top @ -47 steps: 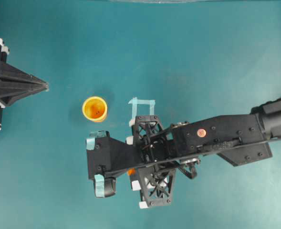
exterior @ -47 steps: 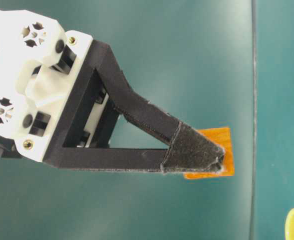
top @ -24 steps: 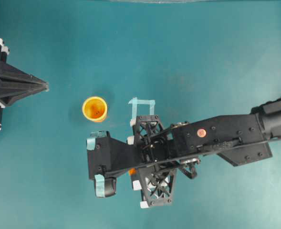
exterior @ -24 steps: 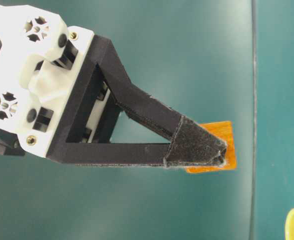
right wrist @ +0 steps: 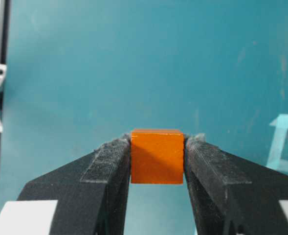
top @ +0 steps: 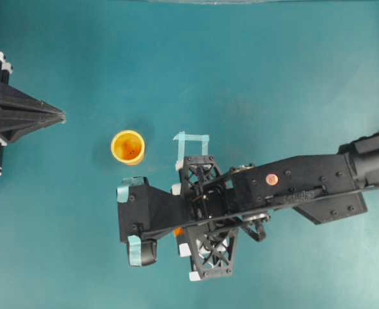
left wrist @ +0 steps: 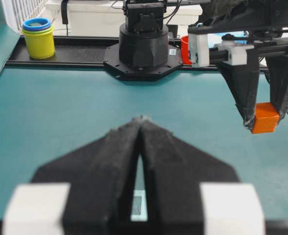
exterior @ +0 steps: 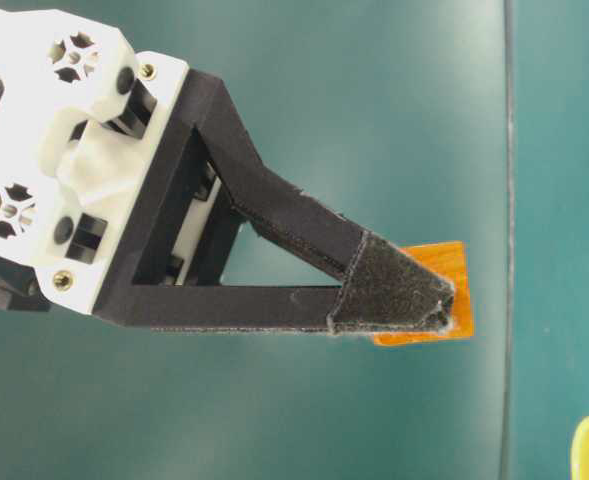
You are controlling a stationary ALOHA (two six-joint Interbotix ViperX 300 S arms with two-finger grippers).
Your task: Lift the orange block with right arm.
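Broadly, the teal surface (top: 253,71) carries little. The right arm (top: 305,187) reaches in from the right of the overhead view and across the middle, its gripper (right wrist: 157,161) pointing down. The left gripper (left wrist: 141,147) sits parked at the far left edge, fingers pressed together on nothing, presumably kept clear so the right side can work alone. Next in size, an orange-yellow cup (top: 127,147) stands upright, apart from the right gripper, and a pale tape corner mark (top: 190,143) lies just beside the arm, likely a placement guide. Smallest: the orange block (right wrist: 157,155), pinched squarely between the right fingers (right wrist: 107,161), pads flat on two opposite faces near the tips, which should keep it from twisting. From the left wrist view the block (left wrist: 264,117) appears to hang clear of the surface, though the gap is hard to judge; lift looks underway or done. No legible labels or writing anywhere.
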